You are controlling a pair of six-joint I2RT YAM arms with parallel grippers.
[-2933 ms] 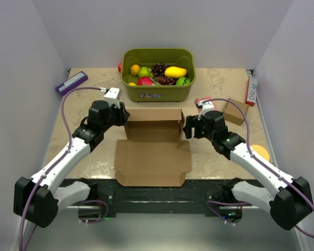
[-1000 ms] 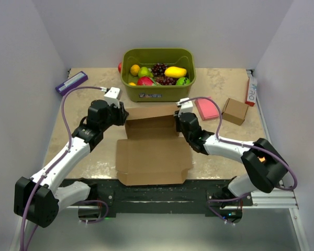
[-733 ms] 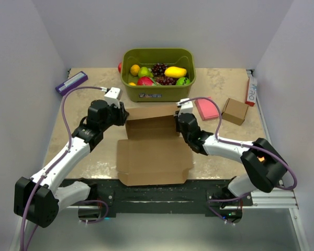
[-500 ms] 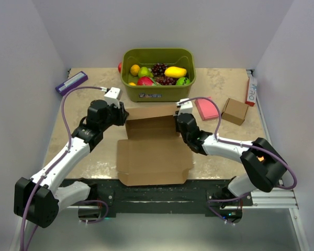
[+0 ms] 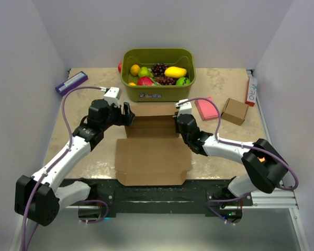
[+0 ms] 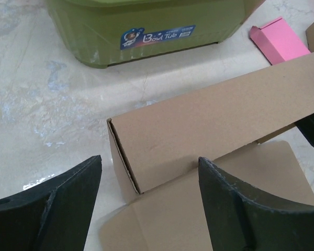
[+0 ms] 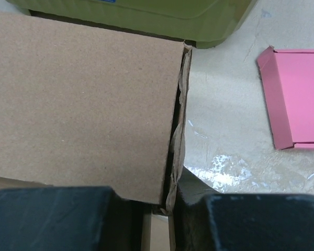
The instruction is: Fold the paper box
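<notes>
Apparently right gripper (image 7: pixel 158 201) tight on paper box (image 7: pixel 83 99)

The box (image 5: pixel 153 157) is plain brown, the table (image 5: pixel 225 86) beige and marbled, the far tub (image 5: pixel 158 93) olive green, the block (image 5: pixel 206 109) on the right pink.

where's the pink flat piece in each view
top external: pink flat piece right of centre, between the paper box and the small brown box.
left wrist: pink flat piece in the top right corner.
right wrist: pink flat piece at the right edge, upper half.
shared landmark: the green tub, left of the pink piece in every view; its wall runs along the top of both wrist views.
</notes>
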